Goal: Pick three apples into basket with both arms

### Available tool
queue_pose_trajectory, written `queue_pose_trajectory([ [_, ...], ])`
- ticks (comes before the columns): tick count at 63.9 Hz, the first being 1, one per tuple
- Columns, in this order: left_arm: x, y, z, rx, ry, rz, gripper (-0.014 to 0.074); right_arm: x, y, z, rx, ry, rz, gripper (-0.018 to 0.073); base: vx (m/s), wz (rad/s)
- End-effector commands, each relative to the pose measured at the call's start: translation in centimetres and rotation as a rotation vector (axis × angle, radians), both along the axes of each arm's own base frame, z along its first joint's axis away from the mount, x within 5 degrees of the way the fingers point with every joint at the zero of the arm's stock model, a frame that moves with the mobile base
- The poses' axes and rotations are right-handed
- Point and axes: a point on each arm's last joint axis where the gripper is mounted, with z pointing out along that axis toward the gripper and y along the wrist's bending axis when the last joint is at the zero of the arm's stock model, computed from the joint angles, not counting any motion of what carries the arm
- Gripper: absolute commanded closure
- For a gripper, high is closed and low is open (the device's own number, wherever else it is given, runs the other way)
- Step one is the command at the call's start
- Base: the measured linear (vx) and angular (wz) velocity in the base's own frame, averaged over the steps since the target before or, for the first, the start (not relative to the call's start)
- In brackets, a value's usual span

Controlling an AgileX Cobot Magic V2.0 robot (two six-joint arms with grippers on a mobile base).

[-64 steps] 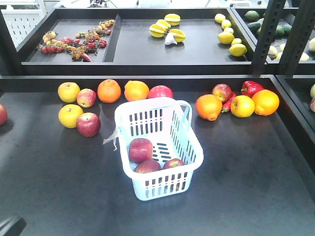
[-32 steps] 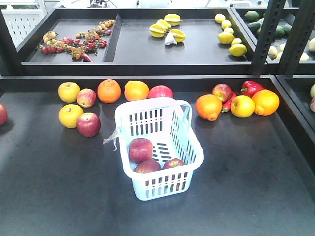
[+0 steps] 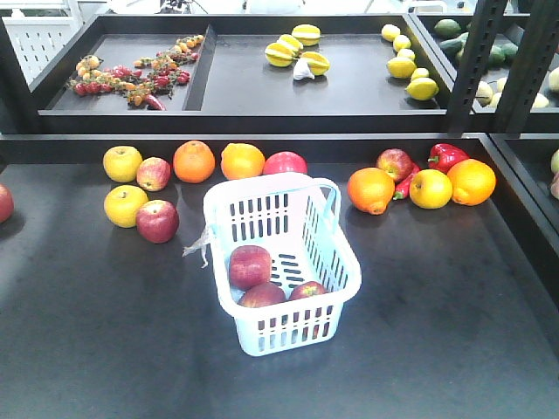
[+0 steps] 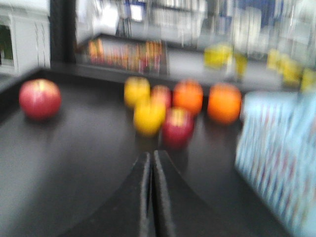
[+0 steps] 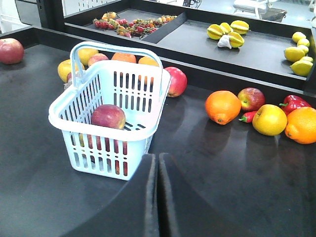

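The pale blue basket [image 3: 288, 336] stands mid-table with three dark red apples inside: one [image 3: 250, 265] toward the left wall and two [image 3: 261, 297] [image 3: 307, 291] against the near end. From the right wrist the basket [image 5: 79, 158] sits just left of and beyond my right gripper [image 5: 156, 160], which is shut and empty; one apple [image 5: 108, 116] shows over the rim. My left gripper [image 4: 151, 158] is shut with nothing between its fingers, low over the table, with the basket [image 4: 276, 163] blurred at its right. Neither gripper appears in the front view.
Loose fruit lies behind the basket: red apples [image 3: 157, 221] [image 3: 154, 174], yellow apples [image 3: 125, 205], oranges [image 3: 194, 161] on the left; an orange [image 3: 370, 189], apple [image 3: 395, 163] and red pepper [image 3: 447, 155] on the right. A raised shelf [image 3: 262, 118] runs behind.
A black piece of the left arm at the front view's bottom left corner a second ago has gone out of frame. Basket and fruit have not moved.
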Motion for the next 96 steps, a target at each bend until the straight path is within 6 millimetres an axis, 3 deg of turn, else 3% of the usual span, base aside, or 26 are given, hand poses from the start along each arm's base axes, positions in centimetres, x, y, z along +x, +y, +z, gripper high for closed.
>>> queue_pose_trajectory([
  [1,0.1,-0.2,-0.9,0.050,0.036,-0.034,0.0603,0.2,0.0,1.4,0.023,-0.083,-0.008,0.0564,0.00,0.00],
  [19,-0.2,0.6,0.1,-0.012,-0.099,0.075,0.0603,0.2,0.0,1.4,0.023,-0.083,-0.008,0.0564,0.00,0.00],
  [39,-0.2,0.6,1.3,0.017,-0.231,0.063,0.0603,0.2,0.0,1.4,0.023,-0.083,-0.008,0.0564,0.00,0.00],
  [96,-0.2,0.6,1.3,0.016,-0.224,0.063,0.0603,0.2,0.0,1.4,0.023,-0.083,-0.008,0.0564,0.00,0.00],
])
